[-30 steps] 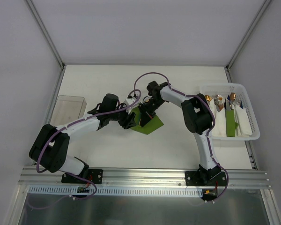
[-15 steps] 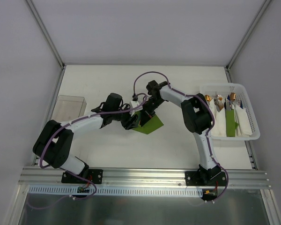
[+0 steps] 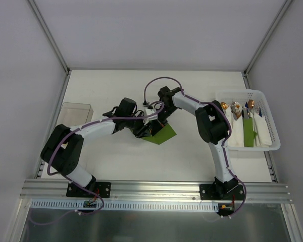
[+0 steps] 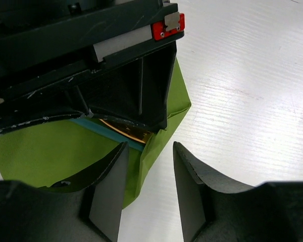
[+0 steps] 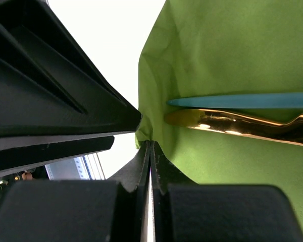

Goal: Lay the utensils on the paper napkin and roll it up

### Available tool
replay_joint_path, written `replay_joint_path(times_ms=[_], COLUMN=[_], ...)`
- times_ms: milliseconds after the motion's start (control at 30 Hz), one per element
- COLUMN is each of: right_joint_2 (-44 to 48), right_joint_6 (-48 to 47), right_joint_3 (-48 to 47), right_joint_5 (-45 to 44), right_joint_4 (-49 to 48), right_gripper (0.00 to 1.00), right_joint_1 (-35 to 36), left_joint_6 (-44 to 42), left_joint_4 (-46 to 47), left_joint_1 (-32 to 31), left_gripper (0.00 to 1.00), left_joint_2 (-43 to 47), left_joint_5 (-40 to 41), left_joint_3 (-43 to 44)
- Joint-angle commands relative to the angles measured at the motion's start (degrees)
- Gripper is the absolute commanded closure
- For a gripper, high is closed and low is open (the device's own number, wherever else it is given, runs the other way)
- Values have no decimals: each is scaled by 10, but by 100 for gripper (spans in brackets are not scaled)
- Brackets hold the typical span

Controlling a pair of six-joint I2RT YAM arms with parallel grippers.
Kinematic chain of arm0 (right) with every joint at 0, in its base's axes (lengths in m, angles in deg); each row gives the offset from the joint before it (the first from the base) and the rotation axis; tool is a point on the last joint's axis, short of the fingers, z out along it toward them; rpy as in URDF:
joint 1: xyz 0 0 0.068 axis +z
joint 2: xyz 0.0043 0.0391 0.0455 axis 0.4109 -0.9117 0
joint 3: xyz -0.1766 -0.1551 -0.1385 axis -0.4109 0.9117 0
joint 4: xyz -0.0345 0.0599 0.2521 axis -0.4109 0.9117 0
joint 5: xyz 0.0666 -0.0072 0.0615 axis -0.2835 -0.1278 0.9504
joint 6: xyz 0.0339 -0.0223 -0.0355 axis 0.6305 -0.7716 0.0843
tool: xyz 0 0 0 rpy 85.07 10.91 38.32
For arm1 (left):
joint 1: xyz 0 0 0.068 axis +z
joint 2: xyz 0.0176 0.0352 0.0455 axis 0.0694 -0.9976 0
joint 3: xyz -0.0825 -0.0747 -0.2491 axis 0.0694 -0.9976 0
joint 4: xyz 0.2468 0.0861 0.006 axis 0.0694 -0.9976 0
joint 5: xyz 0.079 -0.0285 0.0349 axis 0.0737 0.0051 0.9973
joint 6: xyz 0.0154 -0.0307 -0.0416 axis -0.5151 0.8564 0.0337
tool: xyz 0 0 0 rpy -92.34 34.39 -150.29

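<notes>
The olive-green paper napkin (image 3: 161, 134) lies near the middle of the white tabletop (image 3: 116, 85), where both arms meet over its left side. The right end effector (image 5: 150, 151) has its 2 fingers pressed together, clamped on a raised fold at the napkin's edge. The left end effector (image 4: 150, 147) sits low just beside it, fingers apart, with that lifted fold standing in the gap between them; whether they touch the paper cannot be told. The utensils (image 5: 232, 123) rest on the napkin, partly under the right end effector: a glossy brown-orange handle lies alongside a slim teal-blue piece (image 5: 242, 101), the 2 nearly parallel. Well apart at the right edge, a white basket (image 3: 272, 146) holds more cutlery, white sheets and another green strip. A clear container (image 3: 76, 113) stands at the far left.
</notes>
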Motion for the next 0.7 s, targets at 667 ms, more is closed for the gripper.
replay_joint_path(times_ms=[667], right_joint_2=[-3], right_joint_6=[-22], right_joint_3=[-25], right_joint_5=[32], right_joint_4=[35], right_gripper=[100], right_joint_1=[-3], left_joint_6=[-55], left_joint_4=[-77], left_joint_1=[-25], left_gripper=[62], left_joint_2=[-51], left_joint_5=[-8], left_joint_3=[71])
